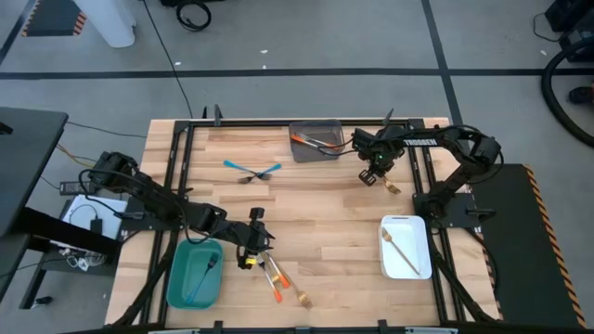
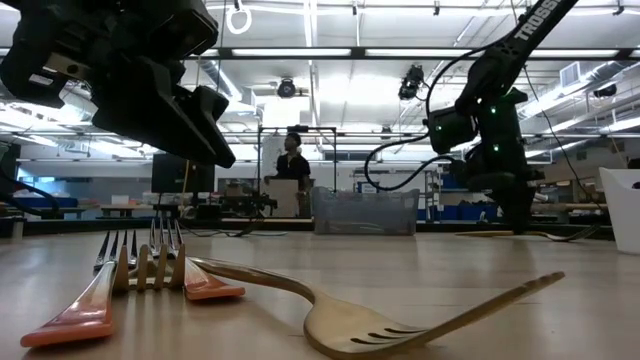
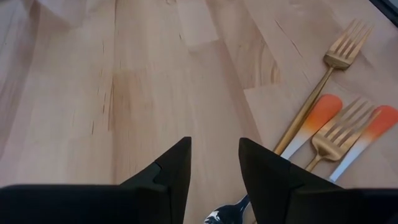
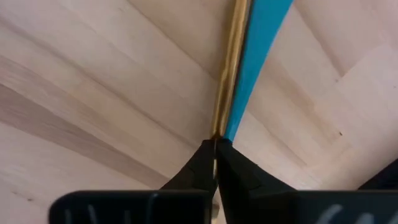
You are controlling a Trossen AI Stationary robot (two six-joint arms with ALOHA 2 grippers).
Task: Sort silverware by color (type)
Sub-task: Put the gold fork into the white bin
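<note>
My left gripper (image 1: 249, 249) (image 3: 214, 163) is open and hovers over the near table just right of the teal bin (image 1: 174, 278), beside a cluster of orange-handled pieces (image 1: 275, 276) (image 3: 316, 119) and gold forks (image 3: 339, 57) lying flat. A silver fork head (image 3: 225, 215) shows under its fingers. My right gripper (image 1: 379, 174) (image 4: 215, 144) is shut on a gold piece (image 4: 229, 68) near the grey bin (image 1: 299, 153). Two blue-handled pieces (image 1: 251, 170) lie crossed mid-table. A gold fork (image 2: 390, 322) lies nearest in the low view. My right gripper pinches the slim gold handle (image 4: 217, 127) at its end between the two fingertips. A blue handle (image 4: 244, 99) runs right alongside it and also ends at the fingertips. Both stretch away from the fingers along their line, above the wood.
The teal bin holds a blue piece (image 1: 206, 269), the grey bin orange-handled ones (image 1: 314, 141), the white bin (image 1: 422, 264) a gold one (image 1: 401, 249). Black frame rails run along the table's sides. A person (image 2: 291, 160) stands in the room beyond.
</note>
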